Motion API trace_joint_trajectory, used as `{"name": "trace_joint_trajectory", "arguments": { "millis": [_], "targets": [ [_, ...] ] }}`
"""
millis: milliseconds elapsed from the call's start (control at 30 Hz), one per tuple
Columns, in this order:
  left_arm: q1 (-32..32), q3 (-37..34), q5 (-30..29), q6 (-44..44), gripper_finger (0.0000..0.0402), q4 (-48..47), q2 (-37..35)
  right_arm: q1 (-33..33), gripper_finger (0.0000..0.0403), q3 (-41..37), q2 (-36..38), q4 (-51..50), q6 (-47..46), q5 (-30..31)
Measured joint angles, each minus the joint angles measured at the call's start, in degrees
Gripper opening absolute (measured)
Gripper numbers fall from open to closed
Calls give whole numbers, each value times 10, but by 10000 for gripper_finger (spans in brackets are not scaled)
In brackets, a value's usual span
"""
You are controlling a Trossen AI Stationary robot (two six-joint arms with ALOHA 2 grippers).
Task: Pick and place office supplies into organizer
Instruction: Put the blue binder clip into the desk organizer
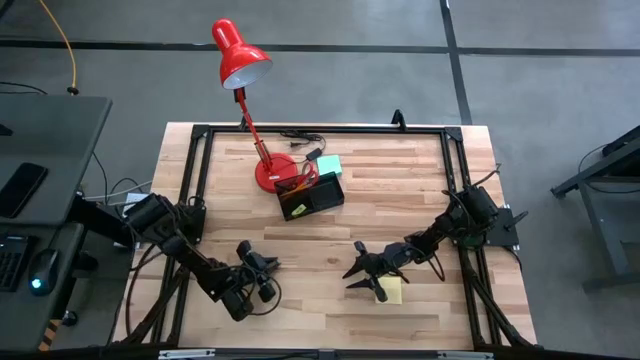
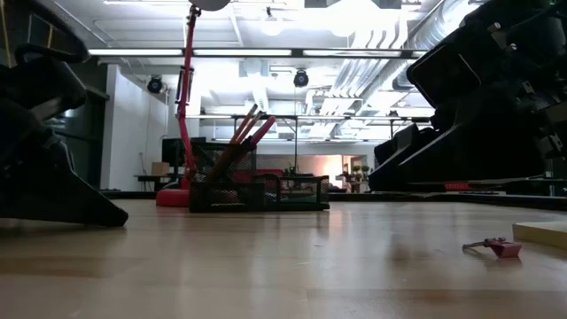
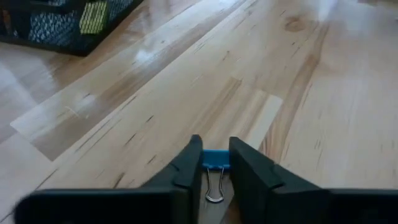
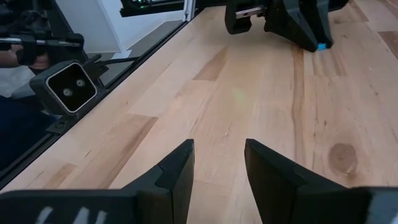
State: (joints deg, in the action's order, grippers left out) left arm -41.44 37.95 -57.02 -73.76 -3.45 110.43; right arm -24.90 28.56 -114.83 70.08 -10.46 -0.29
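Note:
A small blue binder clip (image 3: pixel 216 159) lies on the wooden table, with my left gripper (image 3: pixel 215 147) shut on it near the table's front left (image 1: pixel 264 270). My right gripper (image 4: pixel 219 147) stands open over bare wood at the front right (image 1: pixel 354 270), with nothing between its fingers. Beside it lie a yellow sticky-note pad (image 1: pixel 392 290) and a small pink clip (image 2: pixel 501 247). The black organizer (image 1: pixel 311 195) stands in front of the lamp's base and holds orange pencils (image 2: pixel 244 133). A teal pad (image 1: pixel 329 165) lies just behind it. My left gripper pinches the clip's blue body (image 3: pixel 216 155) between its two fingers, one on each side. The fingers slant down toward the table's middle. The clip lies flat on the wood, its wire handle (image 3: pixel 214 186) pointing back between the fingers toward the wrist.
A red desk lamp (image 1: pixel 242 55) stands at the far side, its round base (image 1: pixel 272 172) left of the organizer, with a black cable (image 1: pixel 300 135) behind it. A black frame (image 1: pixel 195 160) runs along the table's edges. Open wood lies between the two grippers.

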Motion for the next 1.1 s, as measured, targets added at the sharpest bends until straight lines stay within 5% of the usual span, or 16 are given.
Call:
{"name": "trace_joint_trajectory", "arguments": {
  "millis": [100,1100],
  "targets": [
    [-7,0,-16,5,27,5,3,0,134,0,0,0,0,2],
    [-18,-2,-85,68,3,22,-14,0,134,0,0,-5,0,9]
  ]
}}
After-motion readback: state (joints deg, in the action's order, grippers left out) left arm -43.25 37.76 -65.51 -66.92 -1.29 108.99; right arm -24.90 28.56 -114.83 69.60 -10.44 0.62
